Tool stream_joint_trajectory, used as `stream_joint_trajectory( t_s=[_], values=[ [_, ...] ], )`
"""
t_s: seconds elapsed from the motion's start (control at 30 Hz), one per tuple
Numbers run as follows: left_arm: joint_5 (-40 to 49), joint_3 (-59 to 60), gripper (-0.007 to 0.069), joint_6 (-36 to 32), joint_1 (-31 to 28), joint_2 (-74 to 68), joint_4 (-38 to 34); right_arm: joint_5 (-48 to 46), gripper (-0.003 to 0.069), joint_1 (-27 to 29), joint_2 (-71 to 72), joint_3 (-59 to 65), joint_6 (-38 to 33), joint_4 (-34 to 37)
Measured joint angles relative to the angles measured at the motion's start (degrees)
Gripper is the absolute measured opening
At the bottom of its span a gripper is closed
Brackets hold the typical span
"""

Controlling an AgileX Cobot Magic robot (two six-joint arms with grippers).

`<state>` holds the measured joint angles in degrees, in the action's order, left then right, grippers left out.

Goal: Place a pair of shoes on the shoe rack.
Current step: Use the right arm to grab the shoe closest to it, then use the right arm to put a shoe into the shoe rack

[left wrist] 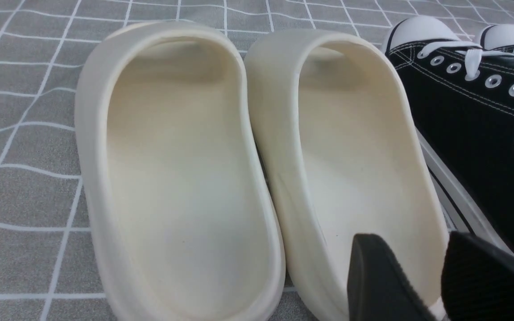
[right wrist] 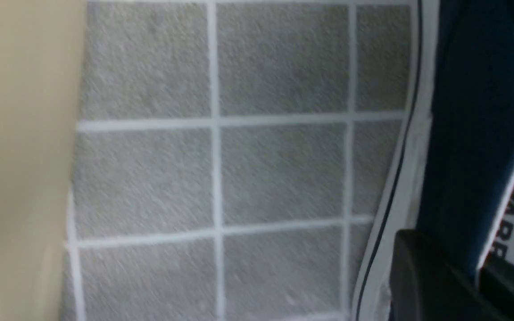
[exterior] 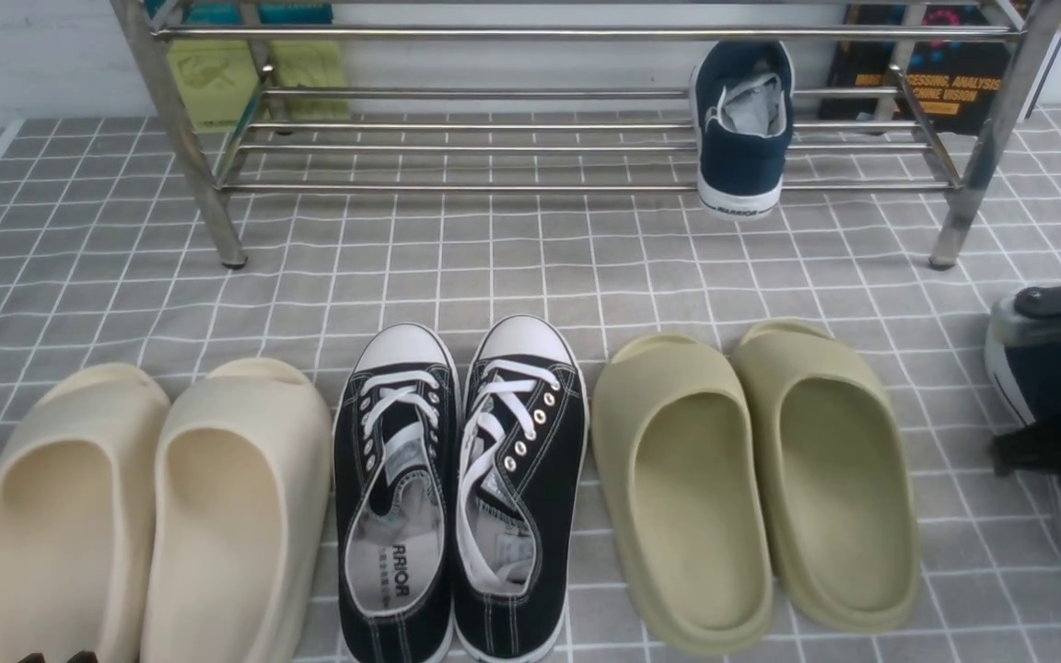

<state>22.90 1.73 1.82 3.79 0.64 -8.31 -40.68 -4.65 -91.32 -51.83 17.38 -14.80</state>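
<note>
Right claw (right wrist: 478, 272) was closed on the side wall of the 2nd navy shoe (exterior: 1032, 373). In the right wrist view one finger (right wrist: 431, 281) sat outside the wall and the other inside by the lining, w/ the canvas pinched btwn. Whether the sole had left the worktop (exterior: 586, 267) couldn't be told. That shoe lay right at the claw. Its mate, the 1st navy shoe (exterior: 742, 129), sat heel-out on the lower bars of the shoe rack (exterior: 530, 147), well ahead of the claw and a bit toward the left-arm side.

Step in hand, by the look of it: pick-up of shoe no. 2, so task approx half done. Next move prob. calls for a lift clear of the cloth, a carry fwd under the rack's top bar, and a set-down beside the mate, toe in, w/o knocking it or catching a bar. A one-wall pinch may let the shoe swing.

Left claw (left wrist: 413, 267) hung w/ jaws apart, holding nothing, just over the heel end of one of the cream slippers (left wrist: 172, 169).

Count:
- navy shoes 2 (1 on rack, 1 at right claw)
- olive slippers (exterior: 752, 479) 2, near the right claw on its left-arm side
- black lace-up sneakers (exterior: 457, 488) 2, beyond those, btwn the two claws
- cream slippers 2, under the left claw
- rack 1
</note>
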Motion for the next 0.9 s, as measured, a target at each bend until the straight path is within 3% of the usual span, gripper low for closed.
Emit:
stream_joint_trajectory(
  t_s=[0.2, 0.33, 0.53, 0.9],
  values=[
    [0.0, 0.0, 0.0239, 0.0, 0.0, 0.0, 0.0, -14.1, 0.0033, -3.5, 8.0, -7.1, -2.2, 4.5],
    [0.0, 0.0, 0.0239, 0.0, 0.0, 0.0, 0.0, -14.7, 0.0033, -6.2, 8.4, -14.2, -4.5, 7.0],
    [0.0, 0.0, 0.0239, 0.0, 0.0, 0.0, 0.0, -12.4, 0.0033, -6.7, -1.2, -24.5, -8.0, 9.8],
    [0.0, 0.0, 0.0239, 0.0, 0.0, 0.0, -0.1, -19.5, 0.0033, -5.5, -28.0, -62.8, -10.0, 10.0]
  ],
)
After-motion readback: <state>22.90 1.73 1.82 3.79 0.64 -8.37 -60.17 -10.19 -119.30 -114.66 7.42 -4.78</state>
